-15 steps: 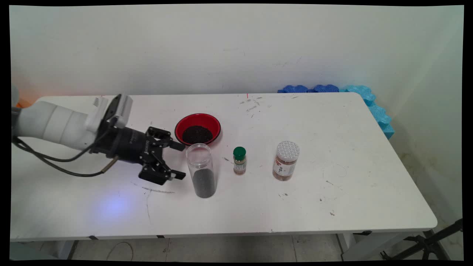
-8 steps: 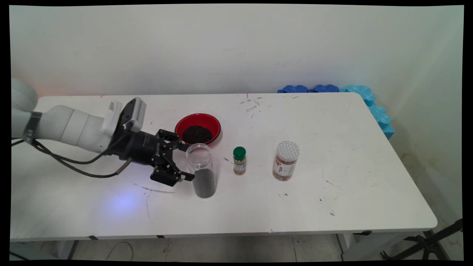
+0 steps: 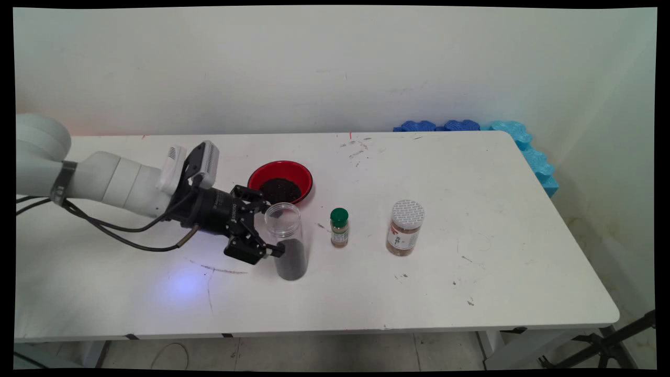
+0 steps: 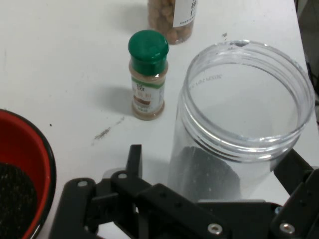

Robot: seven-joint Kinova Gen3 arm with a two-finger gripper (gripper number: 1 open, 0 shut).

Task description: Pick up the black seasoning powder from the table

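I see the bowl (image 3: 280, 181) just behind the open jar (image 3: 287, 241). Right of the jar stand the spice bottle (image 3: 339, 227), then the lidded jar (image 3: 404, 228). All rest on the table (image 3: 471, 283).

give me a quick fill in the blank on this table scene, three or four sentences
1. The open gripper has its fingers on either side of a clear jar with no ____.
2. The small spice bottle has a ____ cap.
3. The dark grains in the red bowl also fill the ____ part of the clear jar.
4. The jar with the white lid stands ____ from the arm.

Missing words: lid; green; bottom; farthest
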